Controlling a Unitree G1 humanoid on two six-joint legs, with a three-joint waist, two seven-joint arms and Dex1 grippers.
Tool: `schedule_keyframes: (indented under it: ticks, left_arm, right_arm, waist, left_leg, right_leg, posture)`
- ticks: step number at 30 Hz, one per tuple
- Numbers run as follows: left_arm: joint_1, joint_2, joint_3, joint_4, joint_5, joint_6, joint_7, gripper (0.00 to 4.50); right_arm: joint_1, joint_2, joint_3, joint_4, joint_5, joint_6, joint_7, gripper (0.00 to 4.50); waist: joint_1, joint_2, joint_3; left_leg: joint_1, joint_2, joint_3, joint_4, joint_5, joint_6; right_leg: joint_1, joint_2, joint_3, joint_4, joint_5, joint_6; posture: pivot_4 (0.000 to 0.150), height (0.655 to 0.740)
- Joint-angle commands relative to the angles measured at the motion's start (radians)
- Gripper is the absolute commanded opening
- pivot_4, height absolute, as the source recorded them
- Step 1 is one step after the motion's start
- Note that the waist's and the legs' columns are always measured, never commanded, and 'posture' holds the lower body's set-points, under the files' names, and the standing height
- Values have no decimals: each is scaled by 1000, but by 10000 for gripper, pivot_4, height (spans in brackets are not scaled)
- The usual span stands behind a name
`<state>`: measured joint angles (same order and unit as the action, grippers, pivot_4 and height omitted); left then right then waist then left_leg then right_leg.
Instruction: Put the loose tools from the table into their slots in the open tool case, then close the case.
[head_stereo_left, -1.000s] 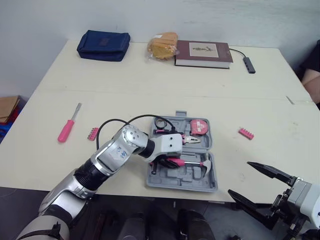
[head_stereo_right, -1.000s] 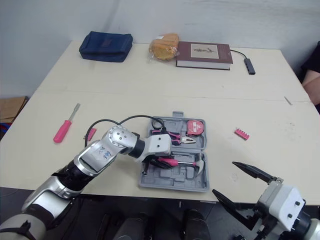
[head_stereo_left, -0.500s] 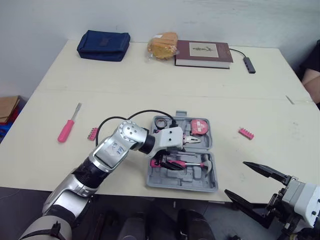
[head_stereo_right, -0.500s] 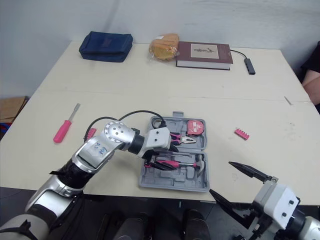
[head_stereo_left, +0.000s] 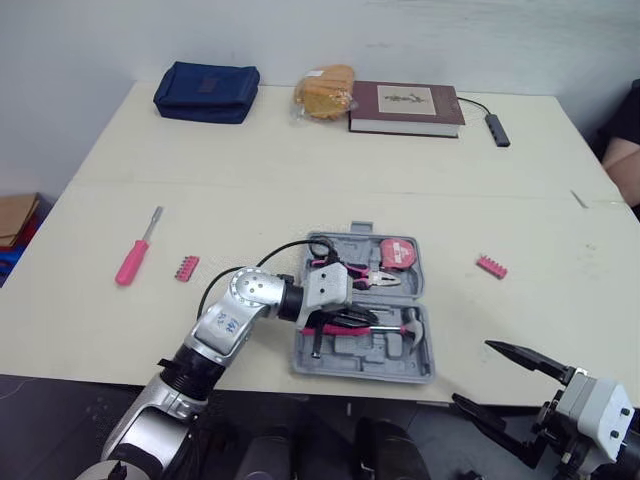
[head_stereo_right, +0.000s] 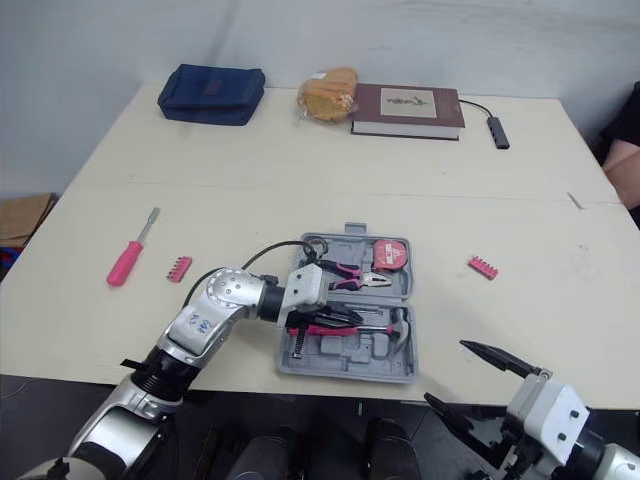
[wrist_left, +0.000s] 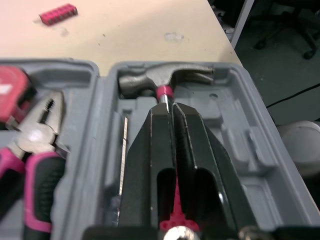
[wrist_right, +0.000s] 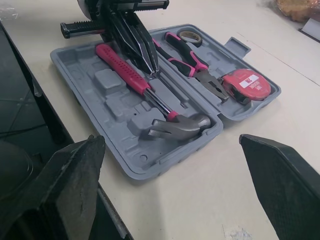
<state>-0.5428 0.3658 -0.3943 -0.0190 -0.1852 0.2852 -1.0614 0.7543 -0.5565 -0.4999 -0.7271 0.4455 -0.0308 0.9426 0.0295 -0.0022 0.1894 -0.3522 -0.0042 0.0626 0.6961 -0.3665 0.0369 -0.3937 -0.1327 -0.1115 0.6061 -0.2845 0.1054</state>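
On the cream counter (head_stereo_left: 300, 170) below a pale wall (head_stereo_left: 300, 30), my left fingers (wrist_left: 157, 150) lie pressed together over the pink-handled hammer (wrist_right: 122, 70) in the open grey plastic case (head_stereo_left: 365, 362), my right fingers (head_stereo_left: 525, 357) spread wide at the counter's front edge.

Readable text: you have none to go on; every mark here is too small or too blurred to make out.
Tape measure (wrist_right: 248, 84): you will find a red face label with a white mark and a paler strip beside it; no letter or number can be read.
Book (head_stereo_left: 405, 106): you see a dark red cover with a pale panel holding small dark marks, possibly a title or a drawing; you cannot tell which.
Left forearm (head_stereo_left: 232, 320): you see blue marks on the silver shell, like handwritten characters; not legible.
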Motion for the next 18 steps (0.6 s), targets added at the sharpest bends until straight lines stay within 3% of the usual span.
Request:
schedule_keyframes:
  ticks: [1, 18]
  left_arm:
    - [-4, 6, -10, 7, 36, -20, 12, 589]
    - [4, 47, -172, 99, 223, 13, 1, 589]
  right_arm:
    - [19, 12, -1, 1, -1, -34, 5, 45000]
    - [28, 12, -4, 26, 1, -61, 10, 45000]
  waist:
    - [1, 0, 0]
    - [3, 6, -10]
  left_leg:
    - [0, 0, 0, 0, 0, 0]
    - [1, 0, 0, 0, -1, 0]
  right_leg:
    - [0, 0, 0, 0, 0, 0]
    - [2, -1, 0, -1, 0, 0]
  posture:
    - [1500, 7400]
    - [1500, 7400]
